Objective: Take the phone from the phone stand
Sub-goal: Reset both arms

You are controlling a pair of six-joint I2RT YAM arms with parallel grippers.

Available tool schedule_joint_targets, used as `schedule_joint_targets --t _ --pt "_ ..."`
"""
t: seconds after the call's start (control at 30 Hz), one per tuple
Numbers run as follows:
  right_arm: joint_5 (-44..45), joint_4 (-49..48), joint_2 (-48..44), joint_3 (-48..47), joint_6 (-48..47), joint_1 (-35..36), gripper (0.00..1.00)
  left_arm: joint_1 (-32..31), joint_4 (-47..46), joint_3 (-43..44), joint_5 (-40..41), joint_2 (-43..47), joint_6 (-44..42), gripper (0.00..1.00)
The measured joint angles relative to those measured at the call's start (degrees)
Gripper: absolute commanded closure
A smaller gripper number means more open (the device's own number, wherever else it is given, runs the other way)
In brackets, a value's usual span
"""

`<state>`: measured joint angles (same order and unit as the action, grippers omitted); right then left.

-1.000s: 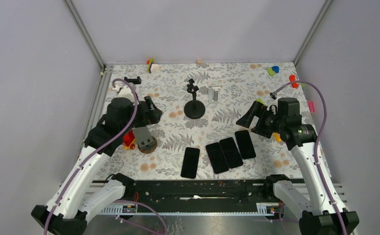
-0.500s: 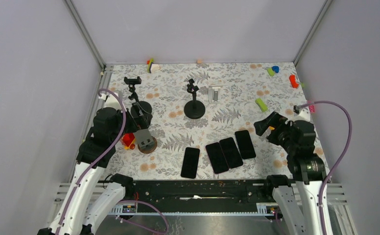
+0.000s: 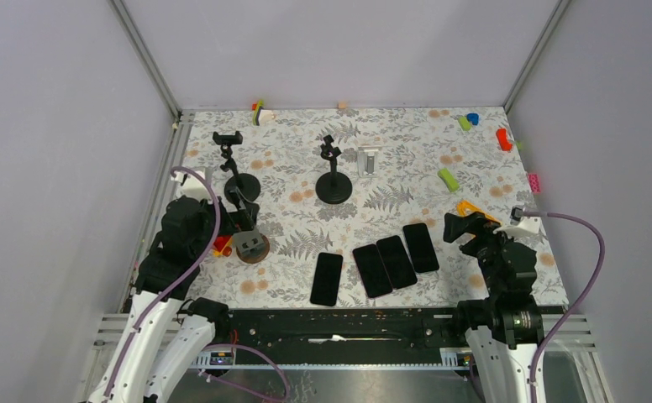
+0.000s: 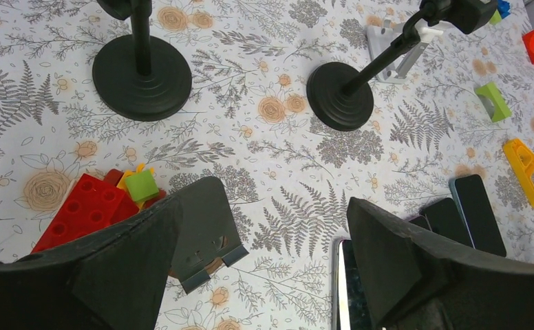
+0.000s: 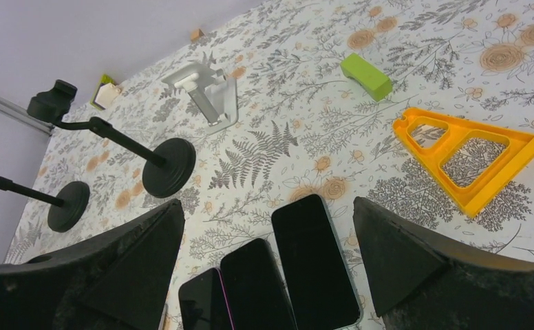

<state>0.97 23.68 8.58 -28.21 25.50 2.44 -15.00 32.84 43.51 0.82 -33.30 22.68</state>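
Several black phones lie flat on the floral table: one apart [image 3: 326, 278] and three side by side [image 3: 396, 261], also in the right wrist view [image 5: 316, 251]. No stand holds a phone. The grey plate stand [image 3: 249, 243] on its round wooden base is bare, as the left wrist view [image 4: 206, 230] shows. Two black pole stands [image 3: 333, 172] [image 3: 234, 164] and a white stand [image 3: 369, 159] are bare too. My left gripper [image 3: 237, 220] [image 4: 264, 223] is open and empty just above the grey stand. My right gripper [image 3: 461, 225] [image 5: 268, 206] is open and empty right of the phones.
Red bricks with a green cube [image 4: 78, 210] lie left of the grey stand. An orange triangle frame [image 5: 471, 155] and a green block [image 5: 366, 75] lie at the right. Small coloured toys [image 3: 503, 138] sit along the far edge and right side.
The left arm has moved slightly toward the near edge, and the right arm has moved to the right. The left arm has uncovered the left black pole stand. The phones and stands have not moved.
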Motion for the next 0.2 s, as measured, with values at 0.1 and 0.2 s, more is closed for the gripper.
schedule_joint_targets --t 0.1,0.2 --pt "0.11 0.04 1.25 -0.02 -0.44 0.0 0.02 0.0 -0.28 -0.52 0.31 0.24 -0.24 0.01" --pt "0.44 0.04 1.46 -0.02 -0.85 0.0 0.02 0.0 -0.63 -0.79 0.48 0.24 -0.31 0.01"
